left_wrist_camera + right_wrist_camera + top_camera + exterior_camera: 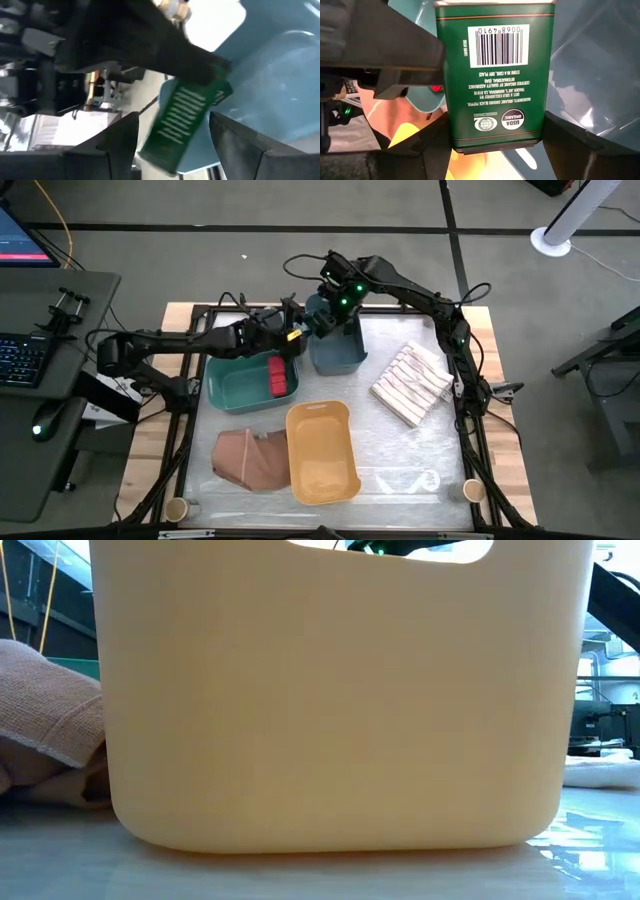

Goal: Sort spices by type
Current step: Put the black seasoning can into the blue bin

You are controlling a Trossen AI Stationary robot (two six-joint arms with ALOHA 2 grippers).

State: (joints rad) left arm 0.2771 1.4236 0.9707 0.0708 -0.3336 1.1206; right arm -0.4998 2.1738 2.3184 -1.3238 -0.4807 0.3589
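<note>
My right gripper (325, 318) is shut on a dark green spice tin (495, 75) with a barcode label, above the far left corner of the blue bin (340, 355). My left gripper (292, 335) is open just to the tin's left. In the left wrist view the tin (182, 125) shows beyond and between its fingers, apart from them. Three red spice boxes (280, 375) lie at the right end of the green bin (215, 385). My right gripper pinches the tin's two narrow sides near one end (540, 135) between its two fingers, with the barcode face turned toward the wrist. The fingers slant down from the table's far right. The tin is lifted clear over the blue bin and sticks out beyond the fingertips.
A yellow bin (322, 470) stands near the front and fills the low view (330, 690). A tan cloth (250, 455) lies to its left. A striped cloth (410, 385) lies at the right. A small tan round container (472, 490) stands at the near right corner, another (175, 508) at the near left.
</note>
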